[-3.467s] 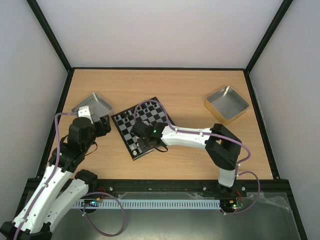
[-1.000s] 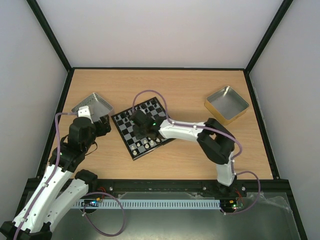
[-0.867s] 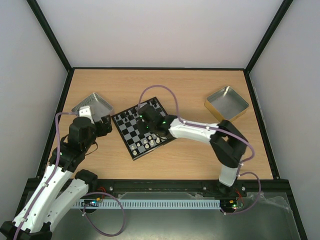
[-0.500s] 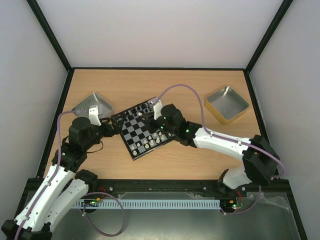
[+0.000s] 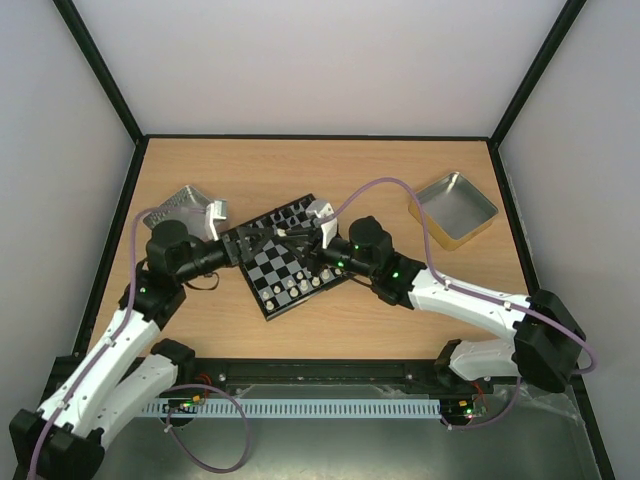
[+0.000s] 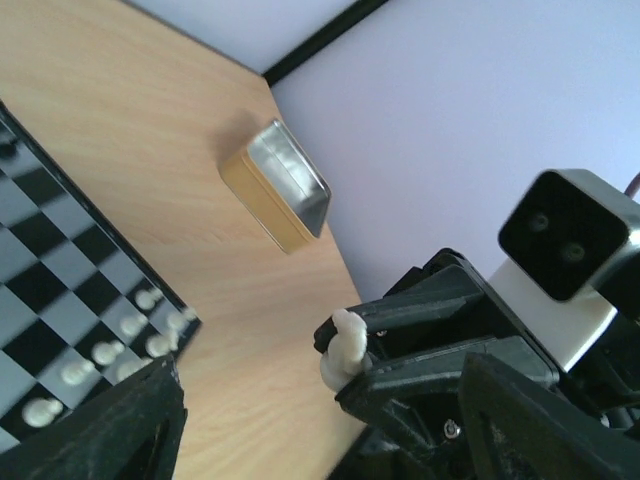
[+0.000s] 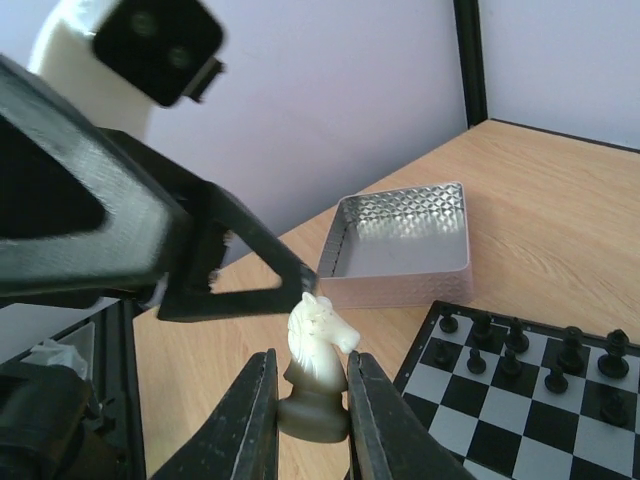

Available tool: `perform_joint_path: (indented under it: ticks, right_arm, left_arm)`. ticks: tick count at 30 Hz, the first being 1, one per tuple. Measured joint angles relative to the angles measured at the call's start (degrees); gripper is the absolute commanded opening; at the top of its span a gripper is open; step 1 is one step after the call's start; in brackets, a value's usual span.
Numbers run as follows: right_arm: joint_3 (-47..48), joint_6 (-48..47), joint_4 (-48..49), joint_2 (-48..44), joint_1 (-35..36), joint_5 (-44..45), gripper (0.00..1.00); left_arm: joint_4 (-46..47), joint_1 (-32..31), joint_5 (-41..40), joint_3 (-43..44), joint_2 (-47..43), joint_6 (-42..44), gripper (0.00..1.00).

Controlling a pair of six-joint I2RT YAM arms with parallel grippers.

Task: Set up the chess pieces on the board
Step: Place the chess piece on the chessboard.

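Above middle of black-and-grey checked chessboard (image 5: pixel 290 262): right claw (image 7: pixel 312 415) pinches cream-white knight (image 7: pixel 318 350); left claw (image 6: pixel 325 420) wide open at its 9 o'clock; handover likely; next, left must close on knight.

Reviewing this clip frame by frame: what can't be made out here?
Right wrist: fingers of the right gripper cover the base of the white knight; the board is cut off at the bottom and right edges.
Top external: left arm and right arm hide the board's middle squares; the knight cannot be picked out between them. The left arm also covers part of the silver tray.
Left wrist: white pieces blurred, types unreadable; board runs off the left edge.
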Motion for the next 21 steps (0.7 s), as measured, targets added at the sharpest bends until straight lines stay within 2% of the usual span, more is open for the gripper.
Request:
perform_joint_path:
  ticks: [5,21]
  right_arm:
    - [0.0,-2.1,-0.33,-0.2,0.0,-1.9,0.15]
    - [2.69,-6.64,-6.21,1.84,0.0,-5.53,0.18]
  left_arm:
    - [0.48,0.0,5.09,0.74,4.39,-1.99,0.49]
    - [4.22,0.0,11.41,0.7,10.34,-5.11,0.05]
